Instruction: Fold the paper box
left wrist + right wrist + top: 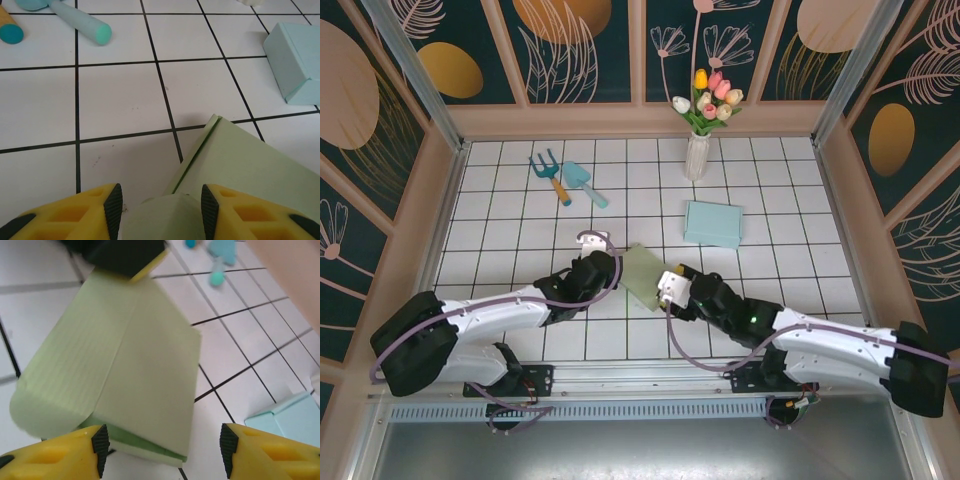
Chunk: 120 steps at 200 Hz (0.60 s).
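Center of the white tiled table (500, 230): the pale green paper box (642, 272) lies between my two arms, partly folded, one broad panel bent over in a soft curve and a darker green edge showing beneath it.

The left gripper (607, 262) meets the box from its left side. In the left wrist view the left gripper (161, 200) has its black pads (114, 202) pressed against either side of a green flap of the box (250, 170), so its jaws are closed on the paper box. From the right wrist camera, one of the left gripper's fingers (127, 257), black with a yellow edge, sits at the far end of the box (130, 365).

The right gripper (665, 285) is at the box's near right corner. In its own view the right gripper (164, 445) has its jaws spread wide. The near end of the box sits between the yellow fingers (60, 452), and the right-hand finger stands clear of the paper, so it holds nothing.

Just beyond the green box, to the right, a finished light blue box (712, 223) rests flat on the tiles, also seen from the wrists (292, 60) (290, 417). Farther back stand a white vase (696, 155) of tulips (712, 98). To its left lie a toy garden fork (550, 172) and a teal toy trowel (582, 182), side by side.
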Each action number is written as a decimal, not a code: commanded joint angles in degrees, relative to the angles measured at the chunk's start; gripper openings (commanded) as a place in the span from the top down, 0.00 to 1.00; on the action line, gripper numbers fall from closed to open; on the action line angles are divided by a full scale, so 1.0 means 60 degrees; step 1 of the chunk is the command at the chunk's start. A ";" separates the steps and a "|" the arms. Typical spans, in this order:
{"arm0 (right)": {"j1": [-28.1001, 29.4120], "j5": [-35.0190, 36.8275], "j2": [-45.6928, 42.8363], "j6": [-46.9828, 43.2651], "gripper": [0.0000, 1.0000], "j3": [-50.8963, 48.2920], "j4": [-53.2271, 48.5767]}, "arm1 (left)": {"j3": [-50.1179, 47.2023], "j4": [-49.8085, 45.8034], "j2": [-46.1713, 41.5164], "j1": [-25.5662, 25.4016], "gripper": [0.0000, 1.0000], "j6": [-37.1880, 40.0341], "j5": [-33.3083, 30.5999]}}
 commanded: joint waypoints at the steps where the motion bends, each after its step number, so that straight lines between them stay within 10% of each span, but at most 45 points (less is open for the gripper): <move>1: -0.0037 0.0608 -0.0568 0.2466 0.37 -0.0047 0.0307 | -0.0149 0.0242 0.0105 -0.0065 0.52 -0.0034 -0.0173; 83: -0.0221 0.2921 0.1769 1.0954 0.35 0.1036 -0.0164 | -0.0474 0.0400 0.0174 -0.0056 0.53 -0.0182 0.0074; 120: -0.0155 0.2955 0.4010 1.2550 0.33 0.1986 -0.0725 | -0.0670 0.0382 0.0008 -0.0063 0.53 -0.0263 0.0145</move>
